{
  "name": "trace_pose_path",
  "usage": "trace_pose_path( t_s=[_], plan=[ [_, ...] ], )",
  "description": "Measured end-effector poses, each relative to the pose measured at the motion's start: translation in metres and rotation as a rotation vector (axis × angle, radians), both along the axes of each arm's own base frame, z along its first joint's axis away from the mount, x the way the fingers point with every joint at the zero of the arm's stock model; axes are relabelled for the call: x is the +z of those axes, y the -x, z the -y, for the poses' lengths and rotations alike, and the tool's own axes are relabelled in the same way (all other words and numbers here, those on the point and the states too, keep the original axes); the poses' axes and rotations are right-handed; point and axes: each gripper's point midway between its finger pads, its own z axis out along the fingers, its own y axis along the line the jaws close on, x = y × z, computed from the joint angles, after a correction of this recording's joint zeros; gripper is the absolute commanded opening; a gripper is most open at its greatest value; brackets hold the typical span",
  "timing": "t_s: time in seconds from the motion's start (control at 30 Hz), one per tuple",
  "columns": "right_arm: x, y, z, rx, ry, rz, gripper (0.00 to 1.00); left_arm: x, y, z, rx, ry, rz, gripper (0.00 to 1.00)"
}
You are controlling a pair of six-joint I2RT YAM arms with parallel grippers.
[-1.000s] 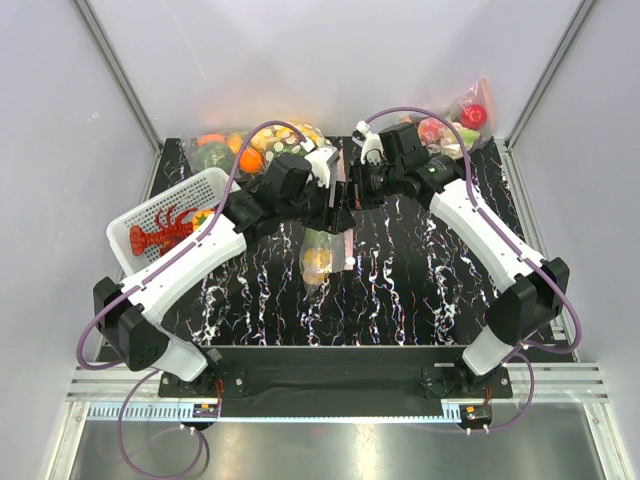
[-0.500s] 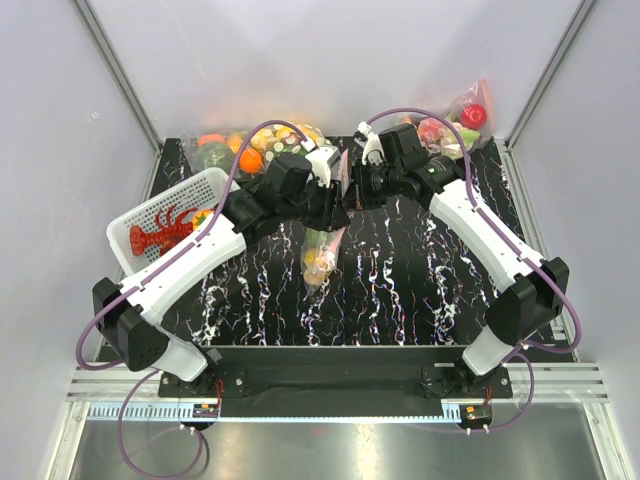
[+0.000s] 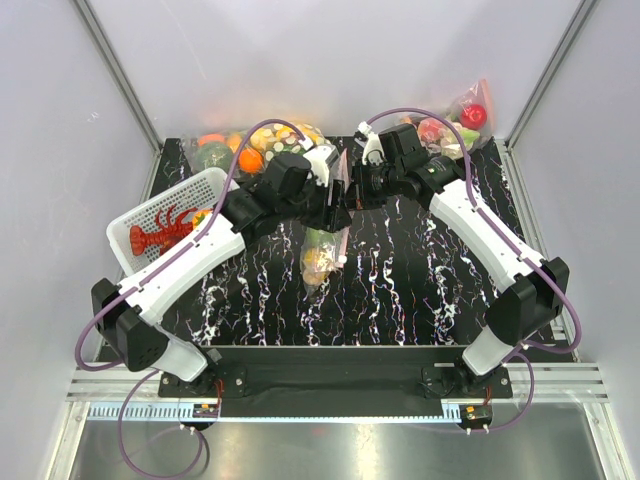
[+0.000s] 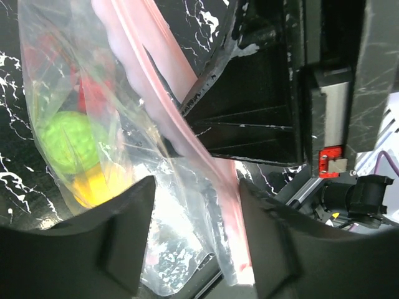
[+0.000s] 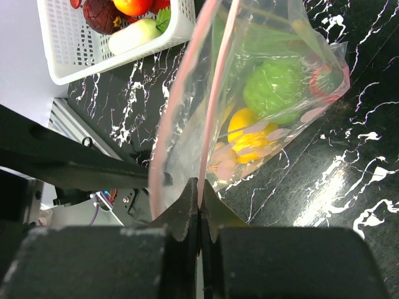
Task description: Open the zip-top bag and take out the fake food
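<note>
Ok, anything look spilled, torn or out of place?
Nothing stands out. The clear polka-dotted plastic bag is pinched by its pink zip strip in the right gripper, the left gripper open around it. No tear shows, and the green toy fruit and yellow toy fruit sit inside.

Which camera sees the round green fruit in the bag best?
The right wrist view: the green fruit is big and sharp through the zip-top bag. The left wrist view shows it blurrier; the top view barely shows it.
</note>
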Motion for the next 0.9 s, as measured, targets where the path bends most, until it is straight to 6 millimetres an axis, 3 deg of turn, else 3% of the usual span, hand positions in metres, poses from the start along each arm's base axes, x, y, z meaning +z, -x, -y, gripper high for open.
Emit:
trace_pose_path(
  t_s=[0.27, 0.7, 0.8, 0.9],
  plan=[
    [0.000, 0.000, 0.000, 0.001, 0.000, -0.002, 0.00, 0.017, 0.001, -0.001, 0.003, 0.037, 0.038, 0.70],
    [-0.001, 0.001, 0.000, 0.001, 0.002, -0.008, 0.00, 0.010, -0.005, 0.002, 0.018, 0.031, 0.028, 0.70],
    [-0.001, 0.002, 0.000, 0.002, 0.002, -0.008, 0.00, 0.001, -0.008, 0.005, 0.018, 0.017, 0.012, 0.67],
    [-0.001, 0.001, 0.000, 0.001, 0.002, -0.007, 0.00, -0.005, -0.011, 0.007, 0.019, 0.004, 0.000, 0.53]
  ],
)
